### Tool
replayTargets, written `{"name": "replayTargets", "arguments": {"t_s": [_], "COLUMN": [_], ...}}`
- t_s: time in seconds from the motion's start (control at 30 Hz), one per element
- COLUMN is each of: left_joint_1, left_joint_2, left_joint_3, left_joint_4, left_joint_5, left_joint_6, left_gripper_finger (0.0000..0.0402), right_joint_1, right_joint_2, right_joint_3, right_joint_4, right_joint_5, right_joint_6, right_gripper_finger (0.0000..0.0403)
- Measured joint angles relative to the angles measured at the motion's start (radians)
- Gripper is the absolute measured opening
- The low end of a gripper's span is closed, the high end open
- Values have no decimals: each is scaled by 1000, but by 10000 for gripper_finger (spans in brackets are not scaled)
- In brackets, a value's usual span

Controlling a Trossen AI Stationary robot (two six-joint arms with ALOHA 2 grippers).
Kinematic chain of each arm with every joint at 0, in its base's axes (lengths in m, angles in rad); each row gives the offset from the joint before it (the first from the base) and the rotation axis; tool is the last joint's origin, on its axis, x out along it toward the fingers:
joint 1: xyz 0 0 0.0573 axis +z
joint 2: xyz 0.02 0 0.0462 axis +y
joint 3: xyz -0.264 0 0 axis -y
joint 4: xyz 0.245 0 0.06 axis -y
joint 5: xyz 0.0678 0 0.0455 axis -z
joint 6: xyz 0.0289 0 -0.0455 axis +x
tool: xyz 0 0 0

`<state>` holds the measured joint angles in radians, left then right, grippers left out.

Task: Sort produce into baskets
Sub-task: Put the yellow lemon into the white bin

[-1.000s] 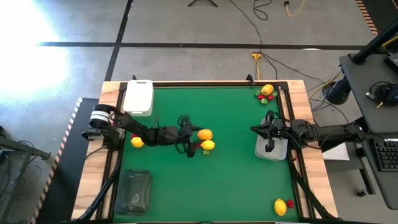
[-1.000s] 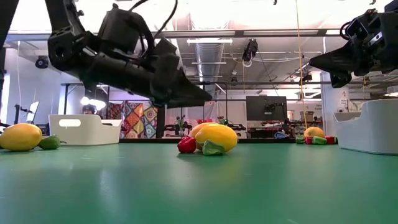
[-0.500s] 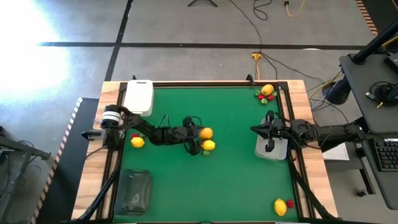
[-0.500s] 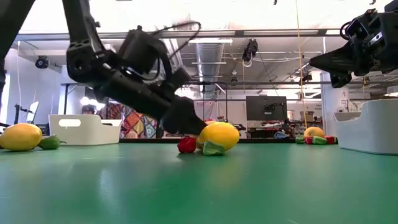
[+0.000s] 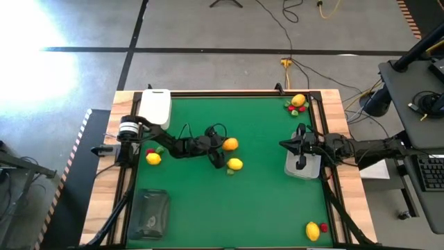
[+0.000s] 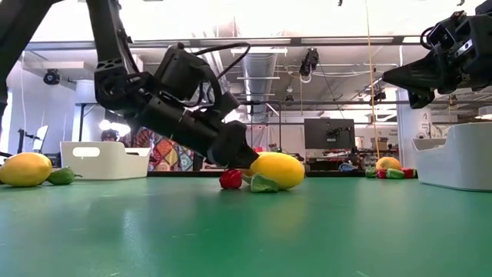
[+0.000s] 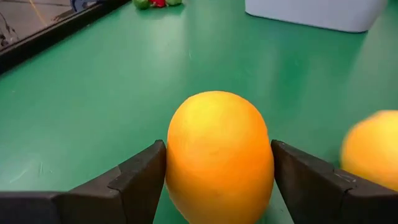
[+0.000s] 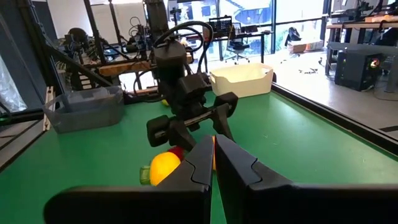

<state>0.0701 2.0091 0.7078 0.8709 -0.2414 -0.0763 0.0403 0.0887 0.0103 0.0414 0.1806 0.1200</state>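
Baskets (image 5: pixel 154 108) seemingly without produce (image 5: pixel 235 164) inside.

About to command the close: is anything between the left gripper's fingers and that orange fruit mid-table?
Nothing visible. The left gripper is open with the orange fruit directly between its fingers. A second yellow fruit lies close by, outside the fingers, with small red and green pieces beside it.

I count five fruits (image 5: pixel 235 164), three baskets (image 5: pixel 155 107), two arms (image 5: pixel 177 146), plus some small red and green pieces (image 5: pixel 294 109).
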Motion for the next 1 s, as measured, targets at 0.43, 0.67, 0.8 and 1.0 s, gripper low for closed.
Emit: {"name": "replayTargets", "arguments": {"t_s": [0.43, 0.67, 0.8, 1.0], "left_joint_1": [-5, 13, 14, 33], "left_joint_2": [11, 10, 10, -27], "left_joint_3": [-6, -16, -16, -16], "left_joint_4": [58, 77, 81, 77], "left_joint_5": [-10, -116, -116, -160], "left_joint_6": [-64, -167, -165, -142], "left_gripper_finger": [295, 270, 229, 201], "right_joint_1": [0, 0, 0, 3], "right_joint_2": [0, 0, 0, 5], "right_joint_3": [0, 0, 0, 2], "right_joint_4": [0, 2, 49, 95], "right_joint_5": [0, 3, 5, -96], "right_joint_6": [0, 0, 47, 321], "right_gripper_finger": [9, 9, 9, 9]}}
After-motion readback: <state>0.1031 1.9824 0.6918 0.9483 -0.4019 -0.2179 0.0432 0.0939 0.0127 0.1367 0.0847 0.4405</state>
